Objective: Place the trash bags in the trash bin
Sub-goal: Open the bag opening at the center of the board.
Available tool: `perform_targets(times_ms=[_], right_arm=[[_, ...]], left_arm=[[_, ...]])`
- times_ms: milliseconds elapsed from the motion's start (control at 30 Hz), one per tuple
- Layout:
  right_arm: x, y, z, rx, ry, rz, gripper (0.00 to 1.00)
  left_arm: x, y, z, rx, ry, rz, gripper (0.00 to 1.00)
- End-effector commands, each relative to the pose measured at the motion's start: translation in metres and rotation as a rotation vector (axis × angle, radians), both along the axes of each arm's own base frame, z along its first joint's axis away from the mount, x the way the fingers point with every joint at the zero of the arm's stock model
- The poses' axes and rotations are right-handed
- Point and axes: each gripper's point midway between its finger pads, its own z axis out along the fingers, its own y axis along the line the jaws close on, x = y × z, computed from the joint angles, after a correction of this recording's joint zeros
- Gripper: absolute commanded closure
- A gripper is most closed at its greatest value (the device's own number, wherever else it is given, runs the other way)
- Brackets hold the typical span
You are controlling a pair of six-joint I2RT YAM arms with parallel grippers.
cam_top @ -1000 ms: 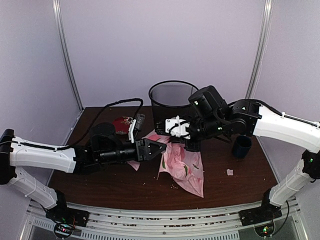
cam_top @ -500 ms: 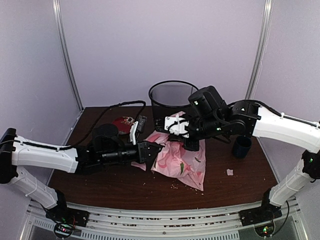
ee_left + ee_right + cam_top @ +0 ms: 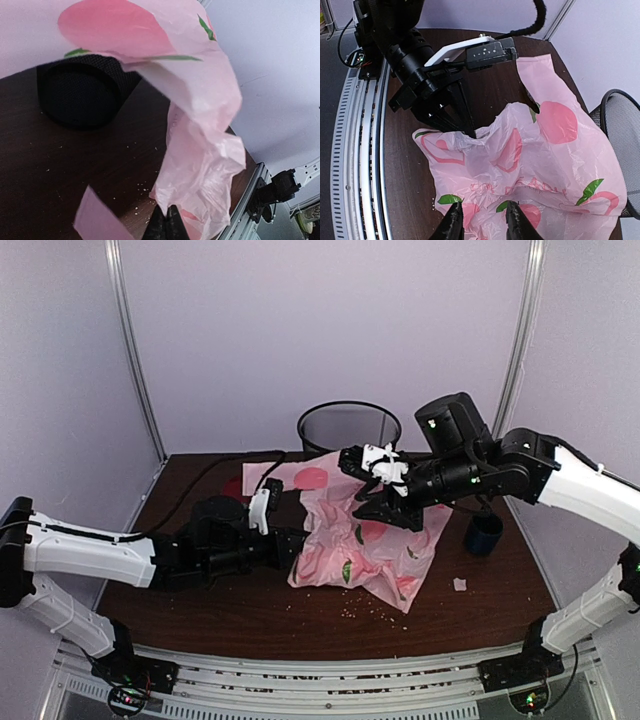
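The pale-pink trash bag [image 3: 365, 540] with red round prints is spread out between my two grippers, lifted off the brown table. My left gripper [image 3: 296, 545] is shut on the bag's lower left edge; its wrist view shows the closed fingertips [image 3: 167, 222] pinching the film [image 3: 200, 150]. My right gripper [image 3: 380, 502] is open higher up and has let go of the bag; its wrist view shows the bag [image 3: 535, 150] beyond its parted fingertips [image 3: 482, 222]. The black wire-mesh trash bin [image 3: 348, 428] stands behind the bag at the table's back, and shows in both wrist views [image 3: 80, 95] [image 3: 620, 130].
A small dark-blue mug [image 3: 484, 534] stands right of the bag, under the right arm. A white scrap [image 3: 459, 584] and crumbs lie on the table [image 3: 200, 610] near the front. The left arm's cable runs along the table's back left.
My right gripper has risen and moved right, pulling the bag up and spreading it wide, then let it go. My left gripper has closed on the lower edge and drawn back slightly left.
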Motion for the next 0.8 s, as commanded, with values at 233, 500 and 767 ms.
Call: perform_targets(times_ms=[233, 500, 767], right_arm=[[0.004, 0.037, -0.026, 0.049, 0.369, -0.084, 0.4], [0.006, 0.049, -0.038, 0.058, 0.496, -0.129, 0.34], [0.011, 0.046, -0.027, 0.121, 0.541, -0.165, 0.44]], left_arm=[[-0.018, -0.016, 0.038, -0.097, -0.195, 0.061, 1.0], [-0.04, -0.031, 0.058, -0.181, -0.265, 0.045, 1.0], [-0.044, -0.041, 0.053, -0.161, -0.263, 0.041, 1.0]])
